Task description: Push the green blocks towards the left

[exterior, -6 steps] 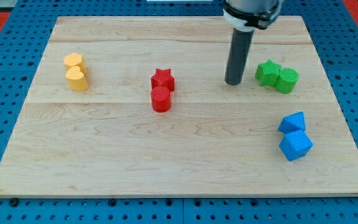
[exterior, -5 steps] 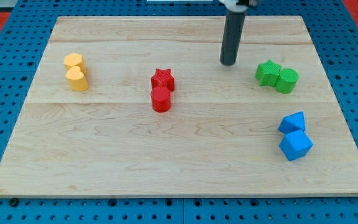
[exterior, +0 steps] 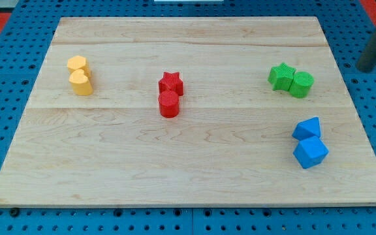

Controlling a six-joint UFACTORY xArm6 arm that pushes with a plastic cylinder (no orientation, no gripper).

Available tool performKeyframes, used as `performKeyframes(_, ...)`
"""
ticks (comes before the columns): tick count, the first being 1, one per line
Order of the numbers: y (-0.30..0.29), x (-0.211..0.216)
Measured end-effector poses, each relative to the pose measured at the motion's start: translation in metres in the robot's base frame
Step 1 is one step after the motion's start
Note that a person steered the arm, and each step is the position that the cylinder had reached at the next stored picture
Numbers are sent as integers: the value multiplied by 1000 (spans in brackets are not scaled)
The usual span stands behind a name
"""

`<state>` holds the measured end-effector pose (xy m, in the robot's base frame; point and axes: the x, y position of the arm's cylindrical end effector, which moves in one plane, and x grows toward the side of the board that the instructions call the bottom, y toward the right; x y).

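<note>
A green star block [exterior: 281, 76] and a green cylinder block [exterior: 300, 84] touch each other at the right of the wooden board [exterior: 188, 156]. My rod stands at the view's right edge, off the board, with my tip [exterior: 366, 68] to the right of the green blocks and a little higher in the view. It touches no block.
A red star [exterior: 171, 82] sits just above a red cylinder [exterior: 168, 104] at the board's middle. Two yellow blocks [exterior: 79, 75] stand at the left. Two blue blocks [exterior: 309, 143] lie at the lower right, below the green pair.
My rod has moved from just left of the green blocks up and across to the view's right edge, off the board. No block has moved.
</note>
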<state>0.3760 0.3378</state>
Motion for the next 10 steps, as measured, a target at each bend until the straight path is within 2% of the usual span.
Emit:
performKeyframes(1,-18,38)
performKeyframes(2,-74,55)
performKeyframes(4,-120,21)
performKeyframes(6,-185,18)
performKeyframes(10,-218,-65)
